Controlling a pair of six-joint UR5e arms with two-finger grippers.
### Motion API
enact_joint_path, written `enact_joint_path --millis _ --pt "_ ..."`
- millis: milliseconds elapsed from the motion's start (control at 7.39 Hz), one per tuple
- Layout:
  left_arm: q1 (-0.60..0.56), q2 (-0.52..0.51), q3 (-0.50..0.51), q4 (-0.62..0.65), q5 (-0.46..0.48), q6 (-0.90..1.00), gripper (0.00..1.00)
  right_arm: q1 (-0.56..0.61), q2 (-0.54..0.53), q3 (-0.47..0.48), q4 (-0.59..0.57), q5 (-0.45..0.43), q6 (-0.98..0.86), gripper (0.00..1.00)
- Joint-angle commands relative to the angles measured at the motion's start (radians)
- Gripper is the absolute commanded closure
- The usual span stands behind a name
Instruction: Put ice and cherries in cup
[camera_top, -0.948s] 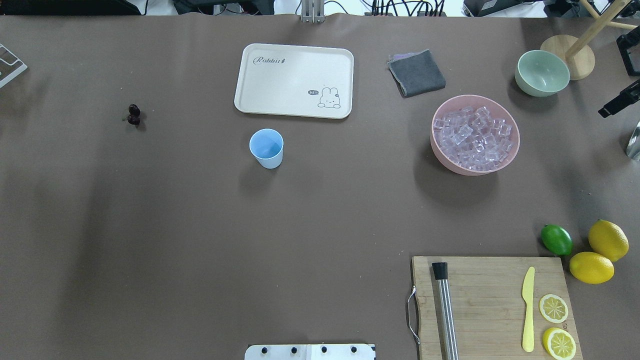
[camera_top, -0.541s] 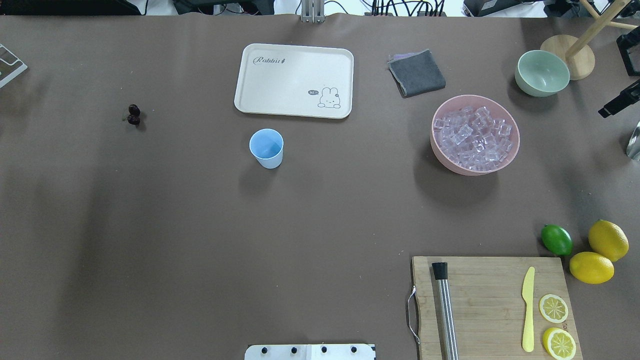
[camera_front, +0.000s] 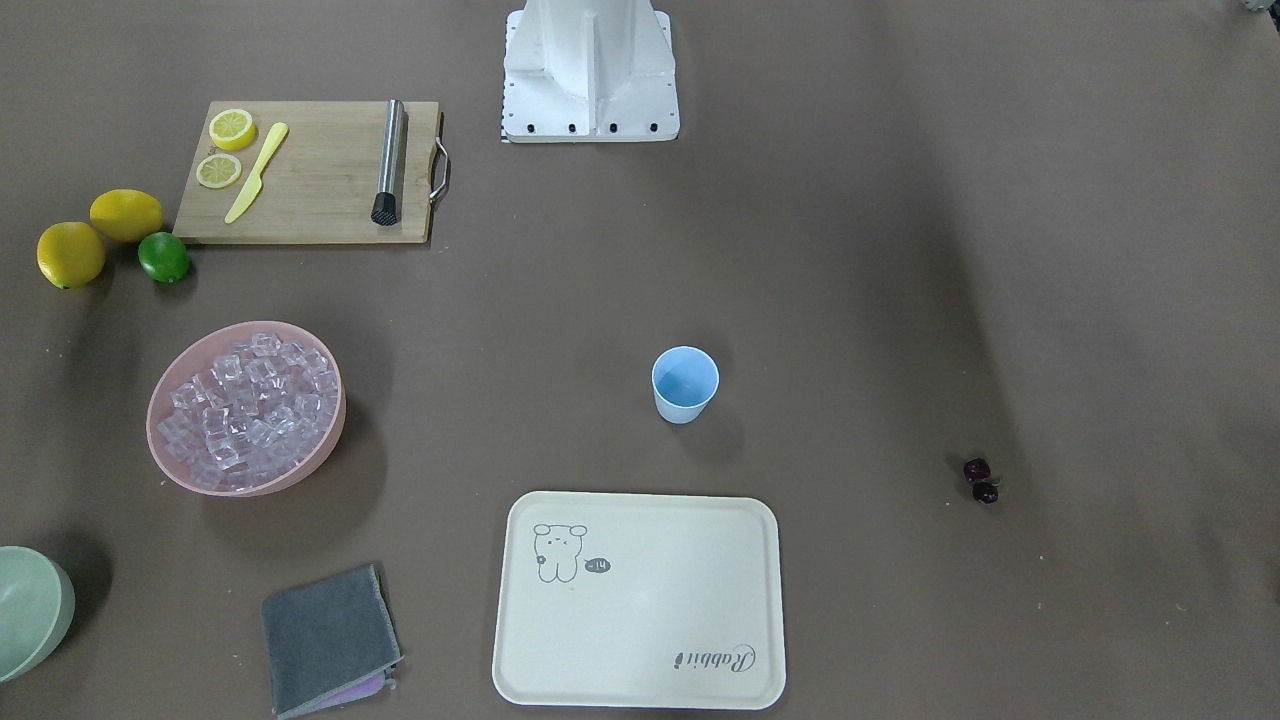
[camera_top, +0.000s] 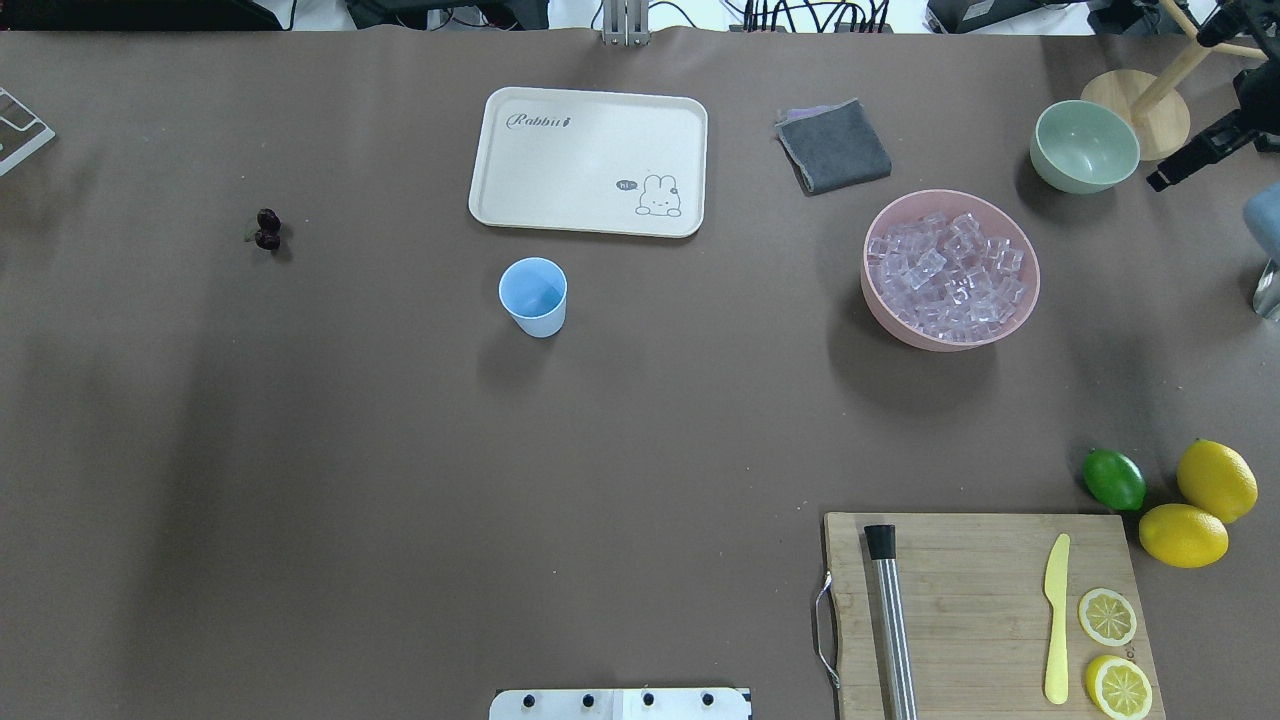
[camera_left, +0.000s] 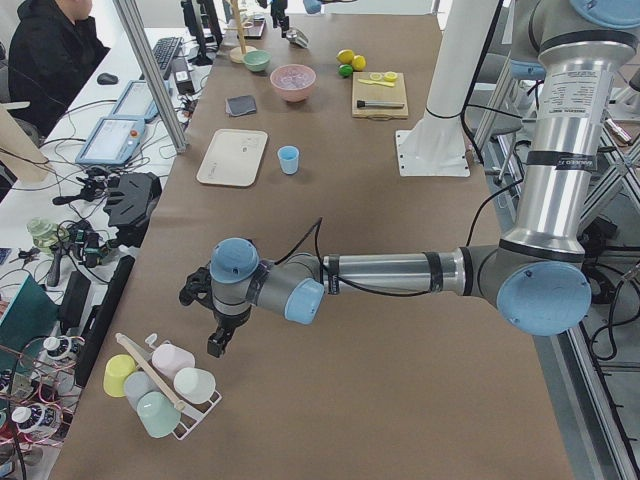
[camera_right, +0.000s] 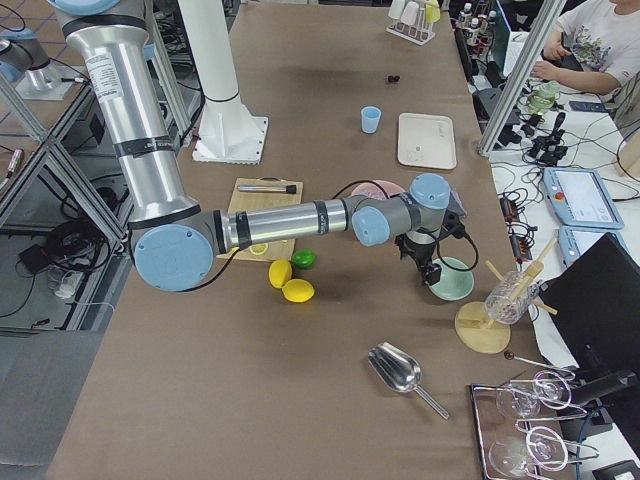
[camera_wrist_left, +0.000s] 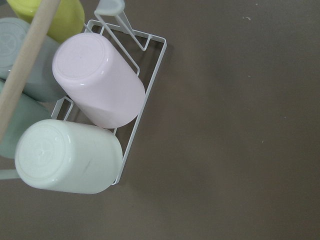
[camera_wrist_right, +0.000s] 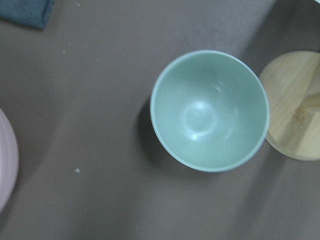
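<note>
Filling a round pink bowl (camera_top: 940, 342), glassy ice (camera_top: 950, 275) glints.

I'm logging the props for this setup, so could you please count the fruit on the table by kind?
Whole lemons: 2
Lime: 1
Lemon slices: 2
Cherries: 2, joined as a pair
Total: 7
</note>
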Motion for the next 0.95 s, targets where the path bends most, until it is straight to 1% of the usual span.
enact_joint_path --millis 0,135,271,406,541,812 --pt "0.004 0.01 -0.005 -0.007 0.001 0.0 0.02 -0.125 0.089 0.059 0.002 0.001 0.274 0.01" --pt "0.004 0.01 -0.001 -0.007 0.001 0.0 0.02 -0.205 0.133 0.089 0.002 -0.027 0.434 0.01" --pt "0.006 0.007 0.004 -0.007 0.001 0.0 0.02 -0.28 0.129 0.136 0.001 -0.097 0.519 0.01" --pt "0.006 0.004 0.011 -0.006 0.001 0.0 0.02 -0.331 0.114 0.155 -0.024 -0.122 0.606 0.01" --pt "0.006 0.003 0.011 -0.007 0.001 0.0 0.02 -0.348 0.085 0.164 -0.036 -0.155 0.613 0.01" --pt "0.006 0.006 0.01 -0.007 0.001 0.0 0.02 -0.397 0.059 0.201 -0.035 -0.17 0.629 0.0"
